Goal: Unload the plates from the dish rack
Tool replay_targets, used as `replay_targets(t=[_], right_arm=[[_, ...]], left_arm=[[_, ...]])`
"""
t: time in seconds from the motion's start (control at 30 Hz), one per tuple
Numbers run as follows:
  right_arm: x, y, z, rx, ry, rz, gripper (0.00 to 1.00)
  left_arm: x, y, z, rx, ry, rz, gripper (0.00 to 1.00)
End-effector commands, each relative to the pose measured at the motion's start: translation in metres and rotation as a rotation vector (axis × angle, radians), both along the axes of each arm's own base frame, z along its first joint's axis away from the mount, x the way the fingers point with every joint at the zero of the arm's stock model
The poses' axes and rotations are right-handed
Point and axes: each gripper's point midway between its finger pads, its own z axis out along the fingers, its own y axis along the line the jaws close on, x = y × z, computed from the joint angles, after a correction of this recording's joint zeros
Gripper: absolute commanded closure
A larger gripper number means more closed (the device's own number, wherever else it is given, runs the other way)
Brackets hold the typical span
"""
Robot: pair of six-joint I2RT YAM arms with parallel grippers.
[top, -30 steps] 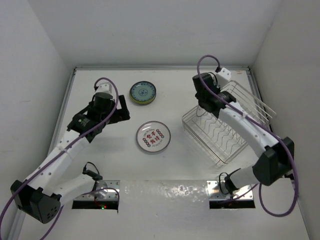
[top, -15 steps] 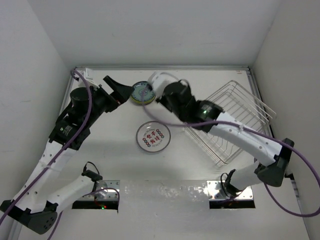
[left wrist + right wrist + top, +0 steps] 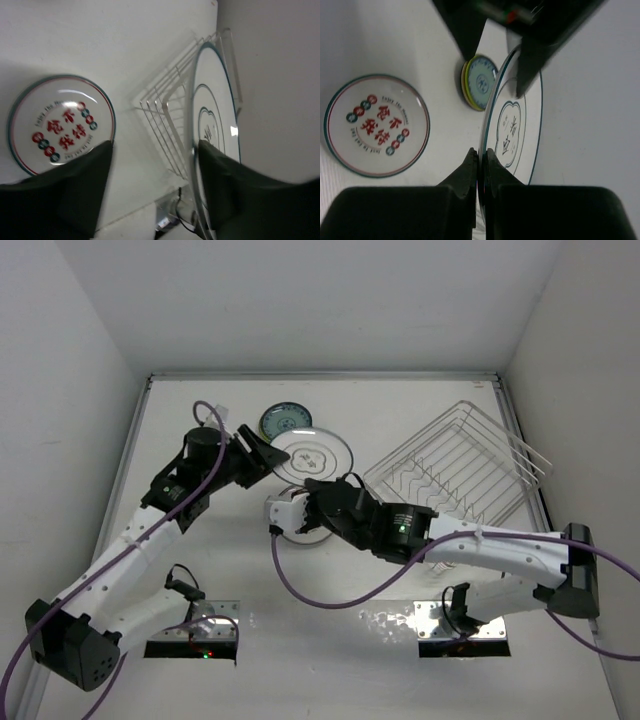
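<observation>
**Big white plate held at its rim, left of the rack**

Surface (image 3: 400, 410): white and walled in on three sides. Everything below sits on it or hangs over it.

Dish rack (image 3: 455, 475): a silvery wire basket on the right half of the surface, with rows of tines showing inside. It is the widest object in view.

White plate (image 3: 312, 454): the largest plate, with a thin dark rim line and a black-line motif in the middle. It is held up just left of the rack and tilted, so the overhead view sees its face as an oval. From above it sits between the two other plate spots.

Lettered plate (image 3: 60, 125): mid-sized, with red characters and small coloured dots. It lies flat on the surface on the near side of the held plate. In the overhead view the right arm partly hides it.

Stack of small plates (image 3: 285, 422): a teal-patterned plate on top with lime-yellow edges under it. It sits toward the back wall.

Right gripper (image 3: 481, 152): jaws pinched tight on the near rim of the white plate.

Left gripper (image 3: 155, 145): jaws apart, straddling the plate's left rim. The rim runs close along one finger and the other finger stands well apart. I cannot tell if there is contact.
</observation>
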Motion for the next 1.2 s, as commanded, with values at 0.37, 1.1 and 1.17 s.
replay_targets(t=[0.37, 1.1, 1.17], right_arm=[[-0.007, 0.002, 0.049, 0.427, 0.001, -0.093, 0.01], [0.058, -0.124, -0.005, 0.644, 0.421, -0.835, 0.01], [0.064, -0.139, -0.023, 0.647, 0.458, -0.911, 0.01]], left_arm=[[0.011, 0.021, -0.065, 0.151, -0.004, 0.080, 1.00], [0.020, 0.015, -0.142, 0.322, 0.150, -0.005, 0.00], [0.014, 0.030, -0.144, 0.415, 0.193, 0.013, 0.00]])
